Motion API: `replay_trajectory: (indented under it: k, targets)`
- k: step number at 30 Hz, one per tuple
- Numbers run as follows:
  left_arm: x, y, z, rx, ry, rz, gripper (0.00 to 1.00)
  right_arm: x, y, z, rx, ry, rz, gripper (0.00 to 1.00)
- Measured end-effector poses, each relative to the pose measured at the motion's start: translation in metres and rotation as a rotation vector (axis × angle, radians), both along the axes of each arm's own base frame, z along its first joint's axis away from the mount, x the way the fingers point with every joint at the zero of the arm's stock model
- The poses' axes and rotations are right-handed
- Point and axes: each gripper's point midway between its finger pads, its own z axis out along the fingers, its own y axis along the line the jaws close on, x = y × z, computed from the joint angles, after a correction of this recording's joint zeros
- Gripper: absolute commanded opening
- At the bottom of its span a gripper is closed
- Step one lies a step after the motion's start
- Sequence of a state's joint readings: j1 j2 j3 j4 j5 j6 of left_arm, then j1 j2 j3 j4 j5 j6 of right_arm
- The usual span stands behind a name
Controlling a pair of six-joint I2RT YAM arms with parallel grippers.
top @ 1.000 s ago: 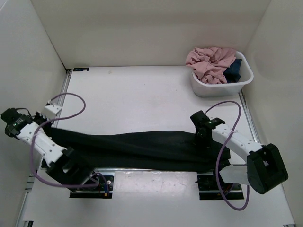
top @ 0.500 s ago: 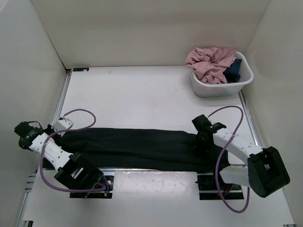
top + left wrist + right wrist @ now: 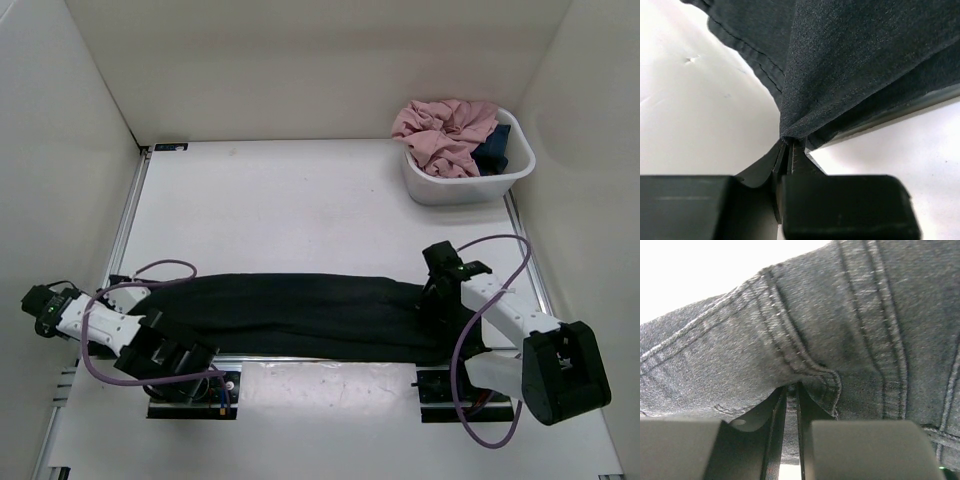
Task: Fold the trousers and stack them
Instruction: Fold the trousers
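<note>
The black trousers (image 3: 300, 315) lie stretched left to right along the near edge of the table, folded lengthwise. My left gripper (image 3: 122, 292) is shut on the leg end at the far left; the left wrist view shows the fabric (image 3: 850, 65) pinched between its fingertips (image 3: 788, 150). My right gripper (image 3: 432, 300) is shut on the waist end at the right; the right wrist view shows seamed fabric (image 3: 805, 340) bunched between its fingers (image 3: 776, 415).
A white tub (image 3: 470, 178) at the back right holds a pink garment (image 3: 445, 130) and a dark blue one (image 3: 493, 148). The table's metal edge rail (image 3: 330, 362) runs just in front of the trousers. White walls enclose the table.
My left gripper has swung to the front and down, pulling the leg end to the table's left near edge. The trousers now lie flatter and straighter. My right gripper has barely moved.
</note>
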State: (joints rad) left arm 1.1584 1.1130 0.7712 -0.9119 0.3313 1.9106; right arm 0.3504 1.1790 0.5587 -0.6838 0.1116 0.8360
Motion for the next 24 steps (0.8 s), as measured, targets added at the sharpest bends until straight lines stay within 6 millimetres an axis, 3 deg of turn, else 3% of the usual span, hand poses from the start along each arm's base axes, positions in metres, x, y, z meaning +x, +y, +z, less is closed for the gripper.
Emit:
replay_trajectory:
  k: [2, 6, 9, 17, 20, 22, 24]
  targets:
    - [-0.005, 0.002, -0.005, 0.001, 0.017, -0.003, 0.22, 0.000, -0.001, 0.000, 0.015, 0.007, -0.015, 0.16]
    - [-0.019, -0.007, -0.024, 0.012, 0.056, 0.000, 0.22, 0.000, -0.003, 0.001, 0.029, 0.015, -0.032, 0.16]
    - [-0.024, -0.017, -0.035, 0.013, 0.060, -0.004, 0.19, -0.002, -0.009, 0.004, 0.006, 0.018, -0.030, 0.27]
    - [-0.018, -0.001, -0.041, -0.076, 0.055, 0.089, 0.18, -0.015, -0.036, 0.045, -0.094, -0.023, -0.064, 0.39]
    - [-0.018, 0.003, -0.045, -0.102, 0.063, 0.113, 0.23, -0.030, -0.041, 0.042, -0.107, 0.024, -0.074, 0.39]
    - [-0.019, 0.001, -0.046, -0.097, 0.069, 0.106, 0.33, -0.040, -0.043, 0.034, -0.115, 0.055, -0.083, 0.39]
    - [-0.021, -0.001, -0.046, -0.066, 0.075, 0.082, 0.35, -0.050, -0.045, 0.024, -0.124, 0.094, -0.098, 0.41]
